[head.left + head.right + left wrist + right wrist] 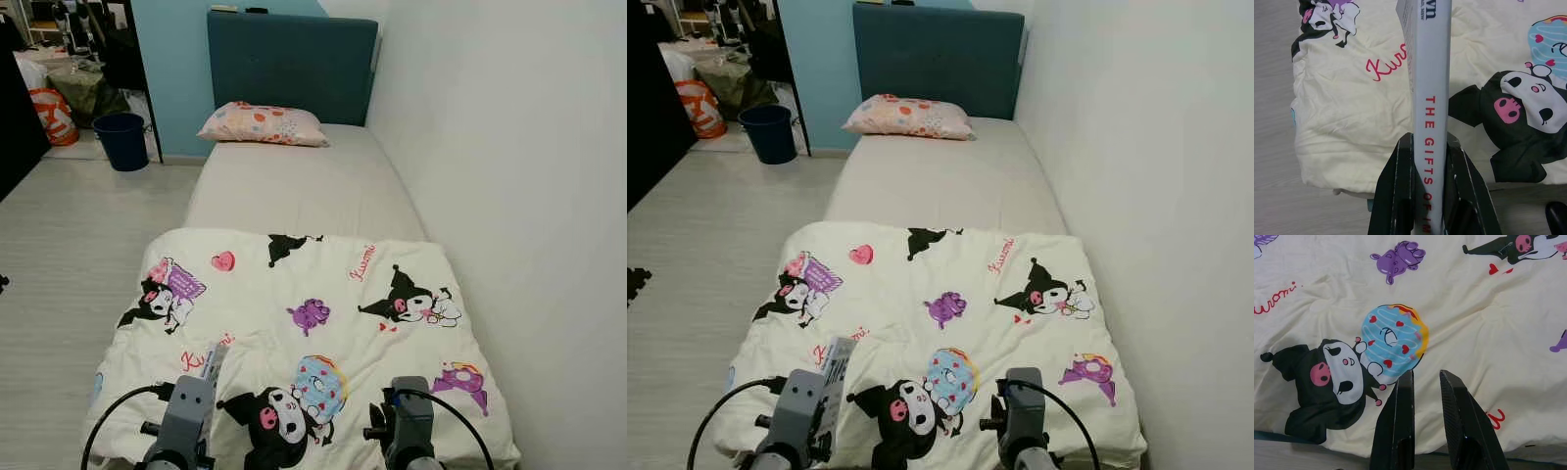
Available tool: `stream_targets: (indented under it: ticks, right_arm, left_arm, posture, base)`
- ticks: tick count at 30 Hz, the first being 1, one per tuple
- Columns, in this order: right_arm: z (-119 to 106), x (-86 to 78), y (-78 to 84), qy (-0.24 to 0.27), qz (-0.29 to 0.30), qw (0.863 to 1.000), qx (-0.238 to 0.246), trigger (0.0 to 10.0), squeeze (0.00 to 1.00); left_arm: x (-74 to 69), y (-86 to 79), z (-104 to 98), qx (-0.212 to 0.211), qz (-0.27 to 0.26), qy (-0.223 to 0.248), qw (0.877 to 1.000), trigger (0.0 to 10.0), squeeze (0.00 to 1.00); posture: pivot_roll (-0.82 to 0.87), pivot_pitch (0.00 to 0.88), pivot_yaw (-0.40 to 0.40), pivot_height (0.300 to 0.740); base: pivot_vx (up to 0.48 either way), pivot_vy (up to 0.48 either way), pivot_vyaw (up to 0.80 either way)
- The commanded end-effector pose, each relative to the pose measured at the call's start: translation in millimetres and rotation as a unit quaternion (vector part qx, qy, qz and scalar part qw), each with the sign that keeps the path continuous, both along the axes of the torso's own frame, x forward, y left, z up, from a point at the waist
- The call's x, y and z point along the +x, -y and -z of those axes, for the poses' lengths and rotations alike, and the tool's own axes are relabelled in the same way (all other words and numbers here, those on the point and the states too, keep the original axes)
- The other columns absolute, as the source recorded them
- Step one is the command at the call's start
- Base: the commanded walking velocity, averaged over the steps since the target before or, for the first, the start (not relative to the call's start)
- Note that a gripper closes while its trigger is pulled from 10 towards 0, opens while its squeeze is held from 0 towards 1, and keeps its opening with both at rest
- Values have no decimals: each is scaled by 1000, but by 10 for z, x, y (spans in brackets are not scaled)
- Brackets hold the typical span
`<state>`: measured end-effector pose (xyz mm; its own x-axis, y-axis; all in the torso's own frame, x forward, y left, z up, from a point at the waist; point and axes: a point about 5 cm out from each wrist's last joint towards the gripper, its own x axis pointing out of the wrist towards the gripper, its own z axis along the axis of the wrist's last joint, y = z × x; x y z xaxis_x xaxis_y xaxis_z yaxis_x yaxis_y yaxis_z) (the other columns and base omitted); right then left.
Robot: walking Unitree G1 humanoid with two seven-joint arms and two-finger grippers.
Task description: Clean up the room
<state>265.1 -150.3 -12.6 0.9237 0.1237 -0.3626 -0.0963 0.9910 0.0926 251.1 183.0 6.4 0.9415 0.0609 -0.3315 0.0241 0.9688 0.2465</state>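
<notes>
White-spined book [1430, 98] sits clamped in the left gripper [1431, 161] above the cartoon-print blanket [323, 323]. Right gripper [1425, 396] hovers over the blanket too, fingers slightly apart, empty. The book seems mid-carry; next it needs a proper resting place.

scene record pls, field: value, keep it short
setting: bedroom, robot at foot of bed
left gripper: shut on book, gripped by the spine, held over the blanket's near edge
right gripper: holds nothing, fingers slightly apart, over the blanket
blanket: cream, cartoon print, covers the near half of the bed
pillow: at the far end, by the headboard
floor: blue bin on the left beyond the bed
right of bed: white wall
</notes>
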Motion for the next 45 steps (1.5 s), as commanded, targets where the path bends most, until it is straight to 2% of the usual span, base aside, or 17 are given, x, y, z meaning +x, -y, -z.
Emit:
stream_targets:
  ticks: [1,5,14,18,23,29,34,45]
  right_arm:
    - [48,-42,7,-14,3,1000,2,10000,0]
    - [34,-29,12,-7,0,1000,-18,10000,0]
    - [39,-36,6,-6,2,1000,-17,10000,0]
    - [50,-49,-30,-7,3,1000,-12,10000,0]
    - [78,-57,-155,-15,1,1000,-1,10000,0]
    - [66,-40,-193,-14,-1,1000,2,10000,0]
    - [58,-32,-168,-11,0,1000,0,10000,0]
    - [30,-24,32,1,12,1000,-21,10000,0]
  left_arm:
    - [-10,-3,10,0,-3,1,1000,10000,0]
    - [-9,-3,4,2,0,3,1000,10000,0]
    - [-23,-29,0,7,4,3,1000,10000,0]
    - [-31,-68,-19,14,9,5,1000,10000,0]
    - [-24,-207,-87,31,7,11,999,10000,0]
    - [-21,-225,-106,35,7,13,999,10000,0]
    - [-26,-192,-94,33,8,13,999,10000,0]
    - [9,-16,-46,13,11,12,1000,10000,0]
  posture:
    - [25,117,-47,728]
    - [29,115,-49,728]
    - [43,105,-39,728]
    - [57,102,-32,728]
    - [108,93,-12,728]
    - [111,93,-16,728]
    - [96,93,-18,728]
    - [43,97,-35,728]
  base:
    - [0,0,0]
    - [0,0,0]
    - [0,0,0]
    - [0,0,0]
    - [0,0,0]
    - [0,0,0]
    - [0,0,0]
    - [0,0,0]
